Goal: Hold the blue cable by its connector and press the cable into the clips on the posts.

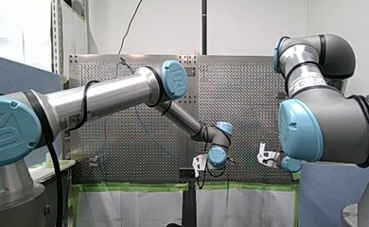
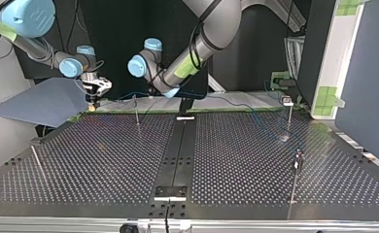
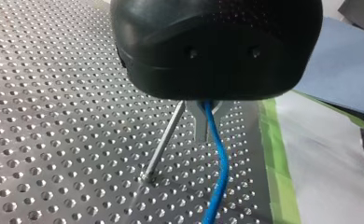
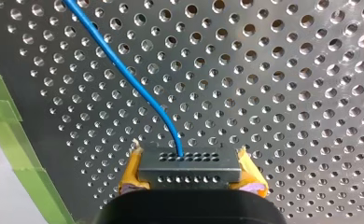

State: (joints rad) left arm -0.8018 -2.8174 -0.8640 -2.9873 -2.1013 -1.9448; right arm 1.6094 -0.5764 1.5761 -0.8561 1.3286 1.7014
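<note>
Holding connector (image 4: 189,169), guiding blue cable (image 4: 124,70) to post (image 3: 166,140).
Right gripper (image 4: 190,173) clamps the connector, anchoring the blue cable's end; left gripper (image 3: 207,116), narrow around the blue cable, holds it just beside the post for clipping.

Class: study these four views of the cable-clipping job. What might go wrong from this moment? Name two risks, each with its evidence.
1. My right gripper pinches the connector only at its ends, so a tug on the blue cable may twist it loose.
2. The thin post stands close beside my left gripper; the gripper might strike and bend it instead of seating the cable.
</note>
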